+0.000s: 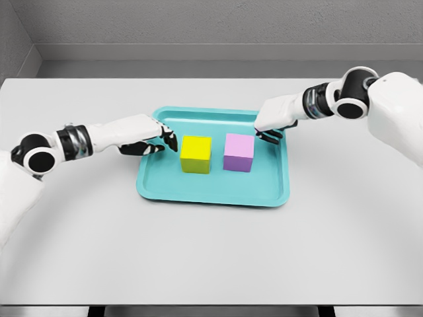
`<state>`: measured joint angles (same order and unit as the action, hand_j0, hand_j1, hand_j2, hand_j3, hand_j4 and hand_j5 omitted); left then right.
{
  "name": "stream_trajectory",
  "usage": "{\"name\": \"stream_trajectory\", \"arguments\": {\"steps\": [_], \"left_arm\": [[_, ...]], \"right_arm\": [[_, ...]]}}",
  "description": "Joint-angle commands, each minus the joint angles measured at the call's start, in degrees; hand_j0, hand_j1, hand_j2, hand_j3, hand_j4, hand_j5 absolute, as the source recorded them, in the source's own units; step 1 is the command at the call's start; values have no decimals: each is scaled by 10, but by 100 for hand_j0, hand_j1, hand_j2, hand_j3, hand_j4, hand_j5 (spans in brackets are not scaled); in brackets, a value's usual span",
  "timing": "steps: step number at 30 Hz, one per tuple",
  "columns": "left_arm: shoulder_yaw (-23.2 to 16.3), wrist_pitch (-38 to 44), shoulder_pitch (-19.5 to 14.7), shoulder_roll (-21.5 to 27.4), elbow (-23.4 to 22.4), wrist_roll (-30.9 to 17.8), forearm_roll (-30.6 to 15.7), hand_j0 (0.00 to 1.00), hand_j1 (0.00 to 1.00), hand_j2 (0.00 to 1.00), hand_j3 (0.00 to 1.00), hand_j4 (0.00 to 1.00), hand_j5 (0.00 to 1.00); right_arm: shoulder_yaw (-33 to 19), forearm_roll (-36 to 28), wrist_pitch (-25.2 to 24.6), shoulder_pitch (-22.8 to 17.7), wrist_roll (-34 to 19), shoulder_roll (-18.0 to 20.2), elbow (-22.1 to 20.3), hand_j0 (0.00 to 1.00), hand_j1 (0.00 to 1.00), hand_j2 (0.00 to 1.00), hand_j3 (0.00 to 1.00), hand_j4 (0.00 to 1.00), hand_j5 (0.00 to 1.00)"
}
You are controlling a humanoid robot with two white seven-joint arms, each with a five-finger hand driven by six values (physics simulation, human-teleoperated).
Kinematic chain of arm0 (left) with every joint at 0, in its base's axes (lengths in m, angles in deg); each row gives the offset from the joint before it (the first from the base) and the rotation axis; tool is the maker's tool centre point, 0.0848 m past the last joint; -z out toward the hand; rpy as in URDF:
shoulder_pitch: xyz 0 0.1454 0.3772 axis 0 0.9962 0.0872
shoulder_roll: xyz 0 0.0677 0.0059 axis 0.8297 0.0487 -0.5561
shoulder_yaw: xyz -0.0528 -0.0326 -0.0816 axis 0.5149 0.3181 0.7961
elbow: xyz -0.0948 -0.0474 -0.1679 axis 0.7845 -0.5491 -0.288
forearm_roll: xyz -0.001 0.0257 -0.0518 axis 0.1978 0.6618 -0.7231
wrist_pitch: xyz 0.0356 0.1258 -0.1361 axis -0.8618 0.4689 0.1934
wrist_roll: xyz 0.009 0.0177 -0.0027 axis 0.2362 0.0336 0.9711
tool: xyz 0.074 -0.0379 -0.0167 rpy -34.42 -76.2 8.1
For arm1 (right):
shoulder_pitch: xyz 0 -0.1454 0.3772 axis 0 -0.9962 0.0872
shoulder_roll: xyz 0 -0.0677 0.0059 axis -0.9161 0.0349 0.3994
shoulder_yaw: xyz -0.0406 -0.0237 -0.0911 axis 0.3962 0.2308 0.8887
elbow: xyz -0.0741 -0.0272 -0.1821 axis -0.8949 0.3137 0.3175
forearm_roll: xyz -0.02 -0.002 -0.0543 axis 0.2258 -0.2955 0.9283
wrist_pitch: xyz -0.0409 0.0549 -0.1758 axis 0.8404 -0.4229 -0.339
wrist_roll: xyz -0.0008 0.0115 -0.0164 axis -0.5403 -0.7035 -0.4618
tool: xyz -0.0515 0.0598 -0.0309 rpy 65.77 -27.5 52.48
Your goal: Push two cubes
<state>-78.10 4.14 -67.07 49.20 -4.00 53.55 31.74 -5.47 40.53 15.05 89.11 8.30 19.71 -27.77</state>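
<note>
The table (211,257) is sitting closest to me, wide and grey. On it a teal tray (211,193) is lying flat. Two cubes are sitting inside the tray, side by side with a small gap between them. The yellow cube (196,154) is on the left and the purple cube (238,152) is on the right.

The left hand (147,137) is reaching in over the tray's left edge. Its fingers are loosely curled and holding nothing. The dark fingertips (170,140) are pointing at the yellow cube, just beside it, and I cannot tell if they are touching it yet.

The right hand (274,124) is hanging over the tray's back right corner, near the purple cube. Its fingers are bent down and holding nothing too.

I think each hand is getting ready to push its own cube. To do it well, each hand should meet the middle of a cube's side and push slow and straight, so the cube is sliding, not spinning or tipping.
</note>
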Motion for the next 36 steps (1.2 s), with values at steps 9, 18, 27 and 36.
{"name": "stream_trajectory", "arguments": {"steps": [9, 18, 27, 36], "left_arm": [[-11, 2, 0, -8, 4, 0, -4, 50, 50, 50, 50, 50, 50], [-11, 2, -1, -12, 4, 0, -4, 50, 50, 50, 50, 50, 50], [-11, 2, -1, -13, 1, 0, -4, 50, 50, 50, 50, 50, 50], [-12, 2, -3, -19, -1, 0, -4, 50, 50, 50, 50, 50, 50]], "right_arm": [[-2, 16, -1, 16, 0, -40, 57, 10, 10, 10, 10, 10, 10], [0, 33, -1, 20, 0, -76, 56, 10, 10, 10, 10, 10, 10], [6, 47, -1, 24, 0, -92, 53, 10, 10, 10, 10, 10, 10], [6, 47, -1, 22, 0, -92, 50, 10, 10, 10, 10, 10, 10]]}}
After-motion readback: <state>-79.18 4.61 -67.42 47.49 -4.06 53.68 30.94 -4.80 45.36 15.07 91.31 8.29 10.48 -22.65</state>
